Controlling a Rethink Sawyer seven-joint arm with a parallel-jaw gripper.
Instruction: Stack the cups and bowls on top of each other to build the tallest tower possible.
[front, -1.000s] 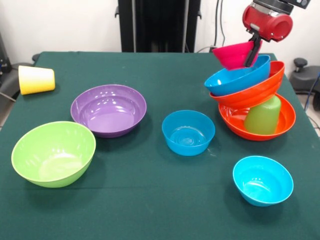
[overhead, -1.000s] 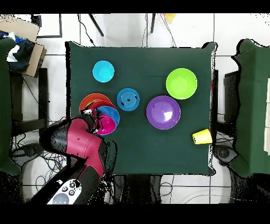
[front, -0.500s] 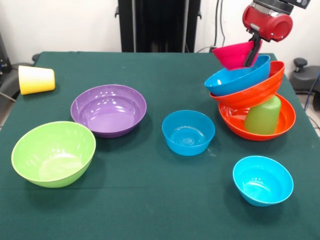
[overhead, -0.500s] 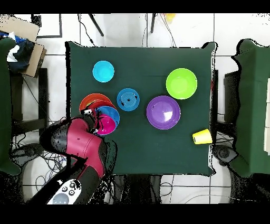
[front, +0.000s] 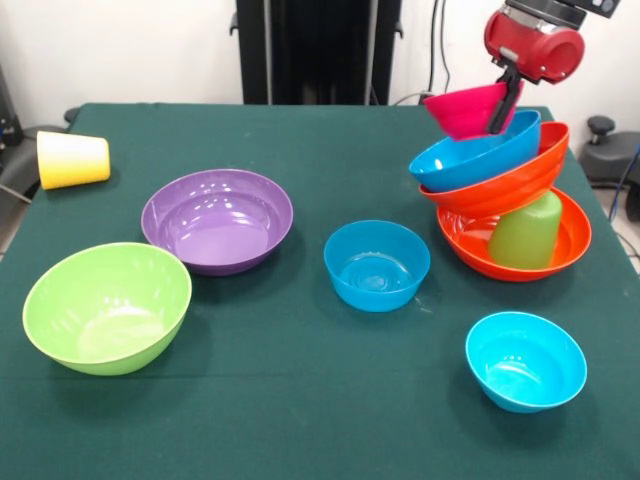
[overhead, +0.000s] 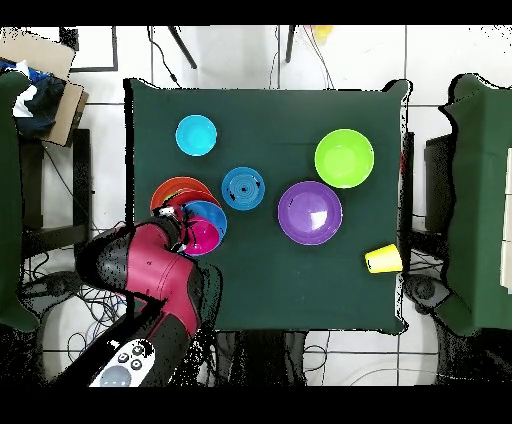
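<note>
Tower (front: 505, 190) leans at the table's (front: 300, 420) right edge; gripper (front: 503, 105) pinches the pink bowl (front: 465, 108) rim on top. Centre holds a blue bowl. Nothing has moved.

Green desk (overhead: 280, 290): cyan bowl (overhead: 196, 135), blue bowl (overhead: 243, 188), lime bowl (overhead: 344, 158), purple bowl (overhead: 310, 212), yellow cup (overhead: 383, 260) lying apart. Red arm (overhead: 145, 275) overhangs the tower (overhead: 192, 212) at one edge.

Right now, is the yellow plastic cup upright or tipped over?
Tipped over: the yellow plastic cup lies on its side by the green table edge.
</note>
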